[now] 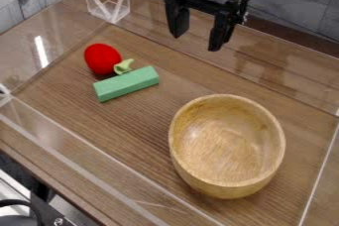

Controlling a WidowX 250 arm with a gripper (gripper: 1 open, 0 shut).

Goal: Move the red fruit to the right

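The hand hangs at about 12 o'clock over the counter, pointing straight down with its dark fingers spread wide and nothing between them. It floats clear of the wood, well apart from every object.

The fruit sits at about 9 o'clock, matte red, with its pale green stem toward 4 o'clock. Just beside it, at its 4 o'clock, lies the block, green and laid at a slant; the stem seems to touch the block's upper edge. The bowl stands at about 5 o'clock, upright, close to the near edge.

Clear walls rim the counter on all sides. Bare wood stretches from the centre toward 3 o'clock, between the hand and the bowl.
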